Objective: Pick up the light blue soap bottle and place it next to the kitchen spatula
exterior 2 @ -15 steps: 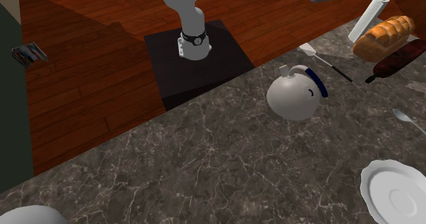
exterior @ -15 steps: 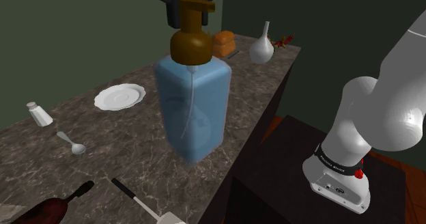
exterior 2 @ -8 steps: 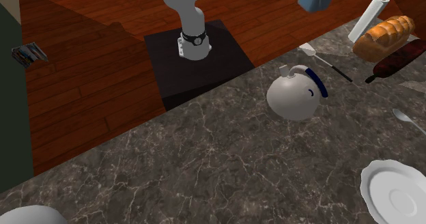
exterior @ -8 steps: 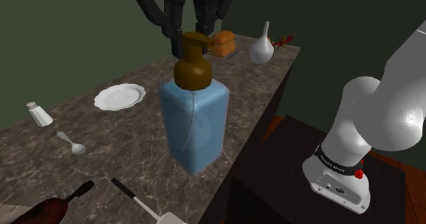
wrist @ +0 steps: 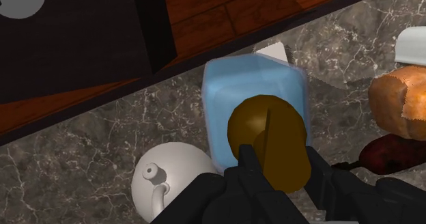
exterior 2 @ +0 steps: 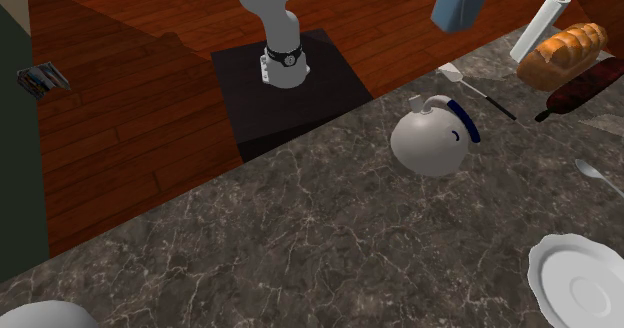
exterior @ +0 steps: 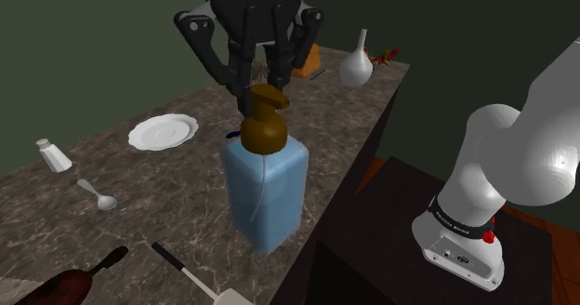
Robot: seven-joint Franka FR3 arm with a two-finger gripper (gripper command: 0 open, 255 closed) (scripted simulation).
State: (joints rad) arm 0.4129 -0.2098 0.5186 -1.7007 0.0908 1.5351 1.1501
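My black gripper (exterior: 263,89) is shut on the brown pump head (exterior: 263,125) of the light blue soap bottle (exterior: 267,190). The bottle hangs upright above the marble counter (exterior: 177,178) near its front edge. In the second exterior view its blue body (exterior 2: 460,1) shows at the top, above the spatula (exterior 2: 476,88). The spatula (exterior: 186,275) has a black handle and a white blade and lies flat near the counter's edge. In the wrist view my fingers (wrist: 254,169) clasp the pump (wrist: 266,139), and the white blade (wrist: 272,50) peeks out just past the bottle (wrist: 249,93).
A round white jug (exterior 2: 432,136) lies close to the spatula. Bread (exterior 2: 562,54), a paper roll (exterior 2: 540,26) and a dark red object (exterior 2: 580,88) lie beyond it. A plate (exterior: 163,131), a spoon (exterior: 98,196) and a shaker (exterior: 53,154) sit farther along. The dark stand (exterior: 409,219) adjoins the counter.
The gripper has come down with the bottle in its grasp; the bottle is now lower over the counter and farther from the shoulder camera. Nothing on the counter moved.
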